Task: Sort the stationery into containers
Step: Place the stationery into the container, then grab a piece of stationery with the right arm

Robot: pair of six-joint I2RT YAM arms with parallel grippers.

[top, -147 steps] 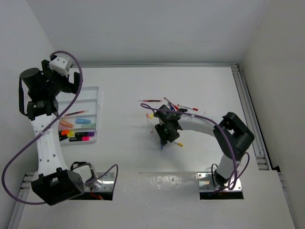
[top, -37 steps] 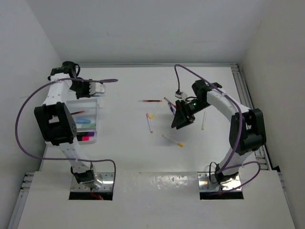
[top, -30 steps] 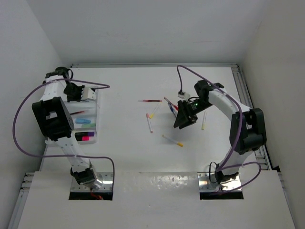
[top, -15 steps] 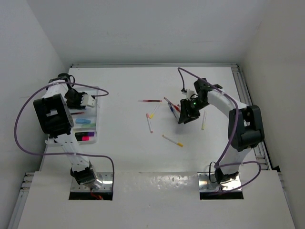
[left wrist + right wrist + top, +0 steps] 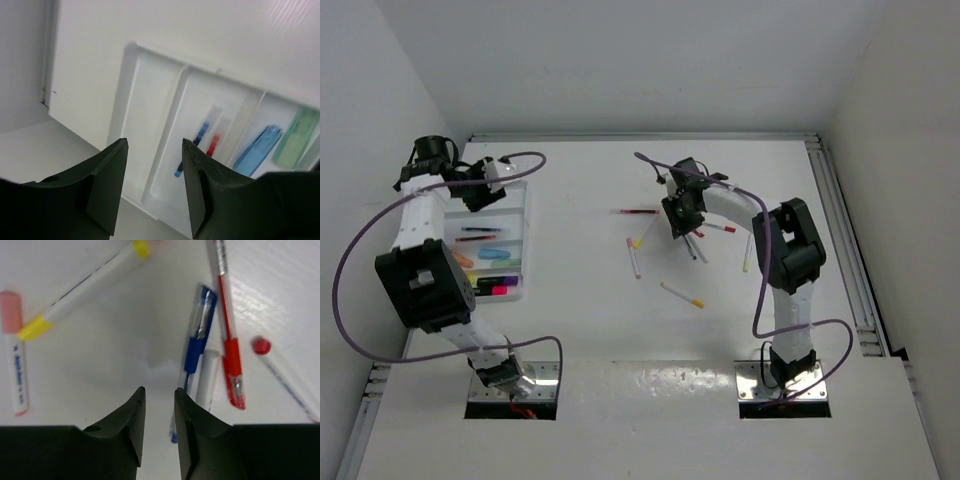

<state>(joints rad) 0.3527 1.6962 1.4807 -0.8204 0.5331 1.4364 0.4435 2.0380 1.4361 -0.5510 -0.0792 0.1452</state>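
Stationery (image 5: 682,295) lay partly in the tray (image 5: 145,100) and partly loose on the table (image 5: 590,330), where my right tool (image 5: 159,392) hovered, jaws narrowly apart and empty, just beside a blue pen (image 5: 197,335). My left tool (image 5: 154,145) hung half open over the tray, holding nothing. I judged the step in hand to be another pickup, which called for centring the right tool astride that pen before closing.

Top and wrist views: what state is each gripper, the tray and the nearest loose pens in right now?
tray: flat on the table, partly filled.
blue pen: lying on the table, ungripped, beside the red pen.
yellow-capped pen: lying loose on the table.
left gripper: open, empty, above the tray.
right gripper: jaws narrowly apart, nothing between them, next to the blue pen's end.
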